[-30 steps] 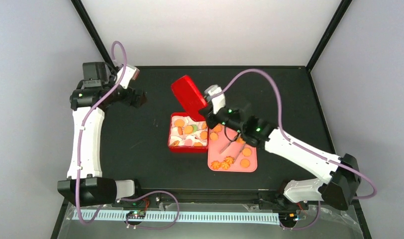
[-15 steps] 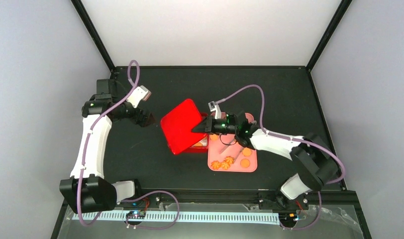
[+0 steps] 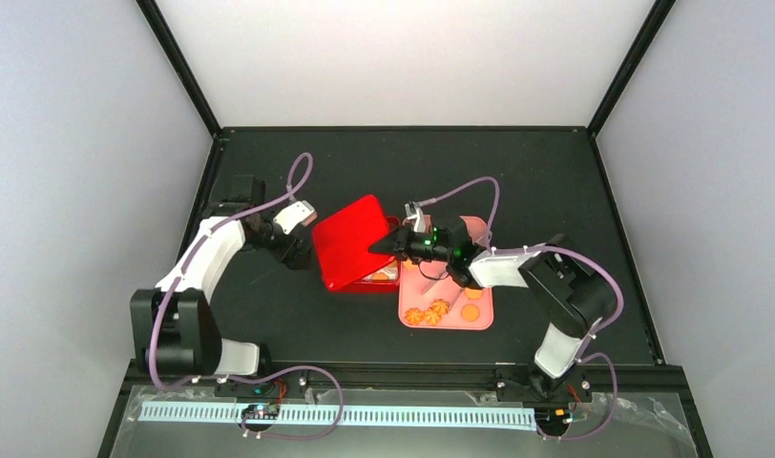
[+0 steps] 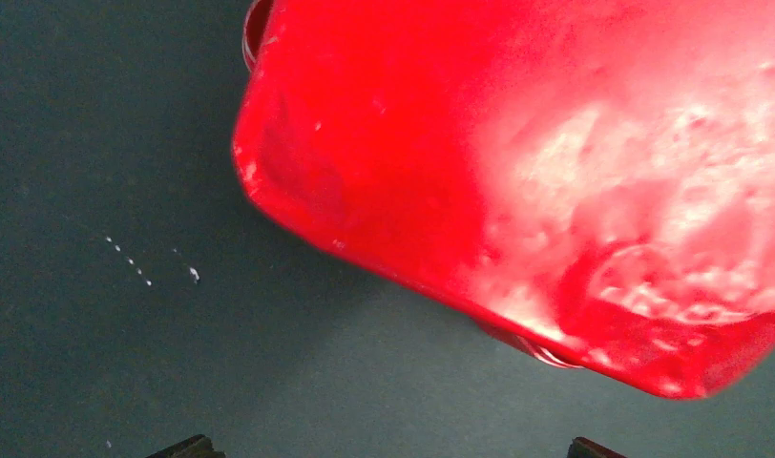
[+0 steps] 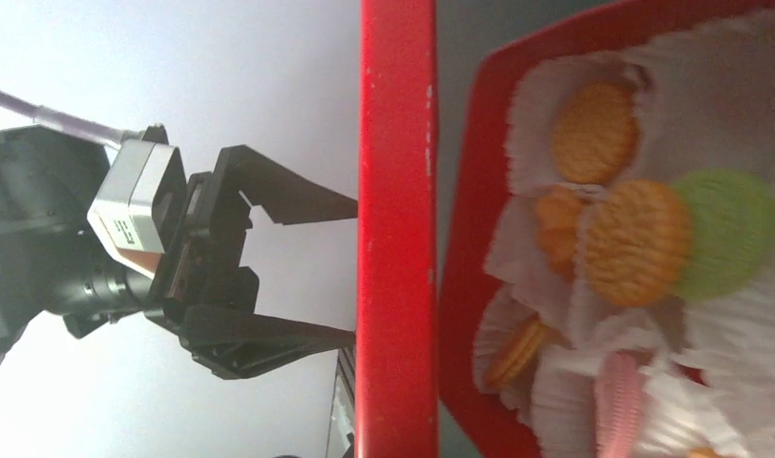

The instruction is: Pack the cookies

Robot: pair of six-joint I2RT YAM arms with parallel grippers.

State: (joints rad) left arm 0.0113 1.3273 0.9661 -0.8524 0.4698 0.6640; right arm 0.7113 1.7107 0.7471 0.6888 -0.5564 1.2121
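Note:
My right gripper is shut on the right corner of a red lid and holds it tilted over the red box. In the right wrist view the lid is edge-on, and the box holds cookies in white paper cups: orange ones and a green one. More orange cookies lie on the pink tray. My left gripper is open and empty just left of the lid; it also shows in the right wrist view. The left wrist view shows the lid close ahead.
Metal tongs lie on the pink tray beside the box. The black mat borders the box on the left; in the left wrist view it carries a few white crumbs. The enclosure's grey walls stand on three sides.
The right gripper swung the lid from upright behind the box down over it, hiding most packed cookies. The left arm moved right, down to the lid's left edge.

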